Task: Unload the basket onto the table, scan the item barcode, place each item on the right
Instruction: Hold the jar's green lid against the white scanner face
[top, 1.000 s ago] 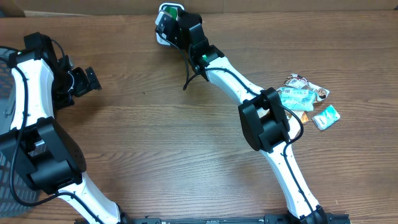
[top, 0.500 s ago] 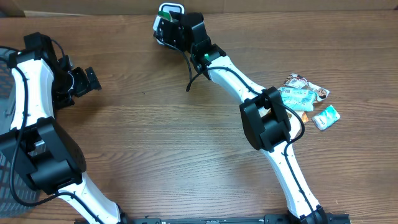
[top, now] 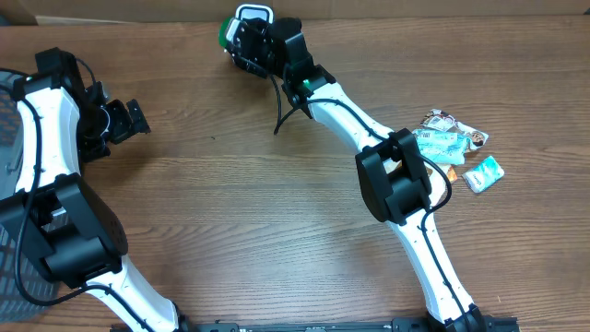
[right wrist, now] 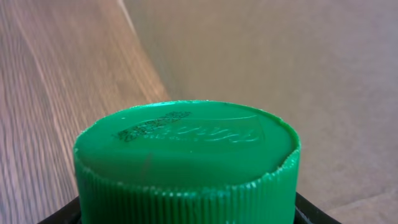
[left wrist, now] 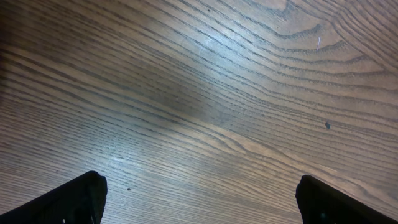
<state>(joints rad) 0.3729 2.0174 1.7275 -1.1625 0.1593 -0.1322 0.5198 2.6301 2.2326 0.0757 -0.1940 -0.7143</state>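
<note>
- Green is most of what my right wrist camera sees: a ribbed green cap (right wrist: 186,155) with raised lettering on its flat top, filling the lower part of the view.
- My right pincer (top: 243,39) is partly closed and clamped on the item (top: 224,33) that wears this cap. The dark finger edges show at both lower corners just beside the cap's ribbed side.
- From overhead, only a bit of green sticks out of the pincer on its far left side. The rest of the item is hidden by my fingers and wrist.
- The held item is at the far edge of the wooden worktop (top: 277,231), just beside a white-rimmed device (top: 254,13). I cannot tell if they touch.
- Behind the cap stands a tan board (right wrist: 280,56).
- My left pincer (top: 129,118) is spread wide with nothing between its fingers, hanging over bare wood well apart from the item.
- A small heap of snack packets (top: 447,140) lies by my right arm's elbow, with a teal packet (top: 483,172) just beside it.
</note>
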